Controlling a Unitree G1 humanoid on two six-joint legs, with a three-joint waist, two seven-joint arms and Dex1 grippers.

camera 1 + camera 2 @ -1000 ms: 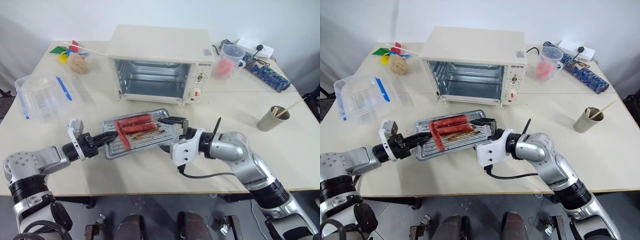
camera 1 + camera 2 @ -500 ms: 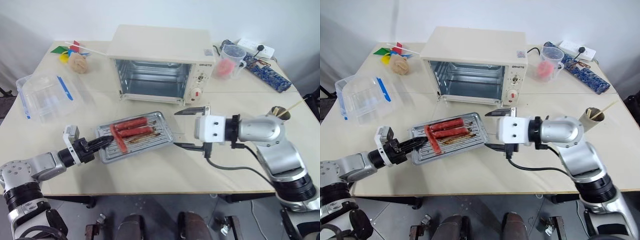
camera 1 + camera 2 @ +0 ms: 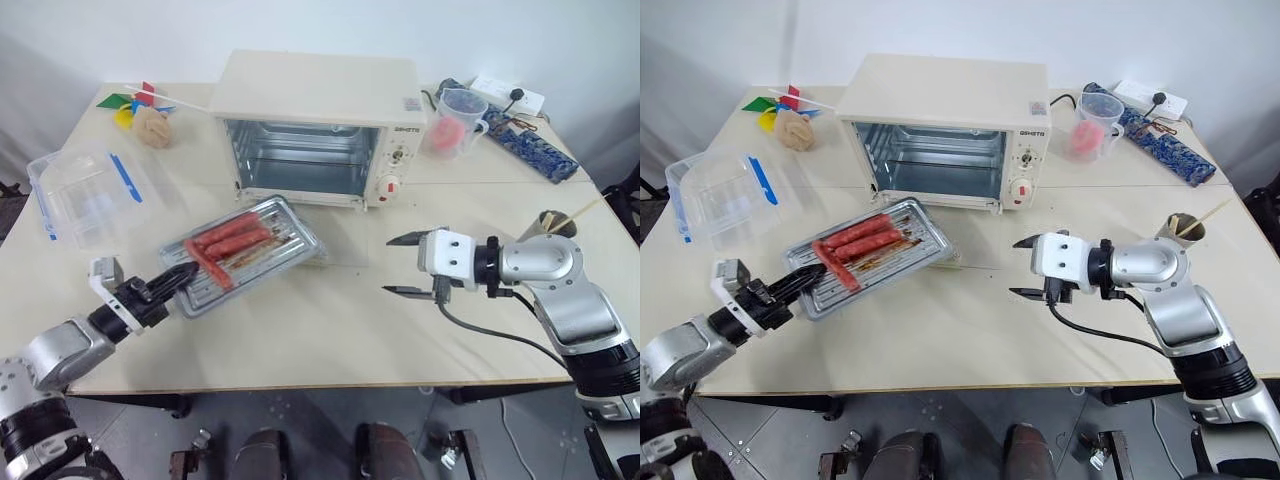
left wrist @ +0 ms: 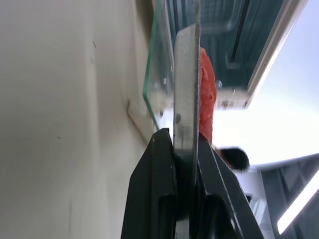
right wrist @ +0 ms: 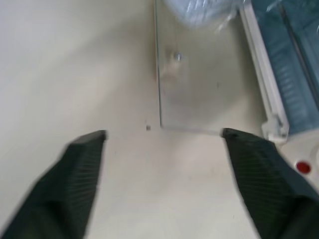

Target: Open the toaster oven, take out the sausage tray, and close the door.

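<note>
With the toaster oven (image 3: pixel 320 125) standing at the far middle of the table (image 3: pixel 330 320), its door (image 3: pixel 335 243) lies folded down flat on the tabletop in front of the empty cavity, glass up. My left pincer (image 3: pixel 183 275) is pressed tight on the near-left corner of the sausage tray (image 3: pixel 240 255); in the left wrist view the two black fingers (image 4: pixel 154 199) clamp the tray's thin metal rim edge-on, a red sausage (image 4: pixel 207 87) just beyond them. The tray is outside the oven, to the near left of the opening, tilted, its far right end over the left part of the open door; whether it touches the glass I cannot tell. Several sausages (image 3: pixel 225 240) lie on its ribbed metal surface. My right pincer (image 3: pixel 408 264) hovers to the right of the door, well apart from the tray, fingers spread and holding nothing; the right wrist view shows the door's glass corner between the two fingertips (image 5: pixel 82 164). A clear plastic box with blue clips (image 3: pixel 80 190) sits at the left, a measuring jug (image 3: pixel 458 120) right of the oven, a paper cup with sticks (image 3: pixel 548 232) at the right.
</note>
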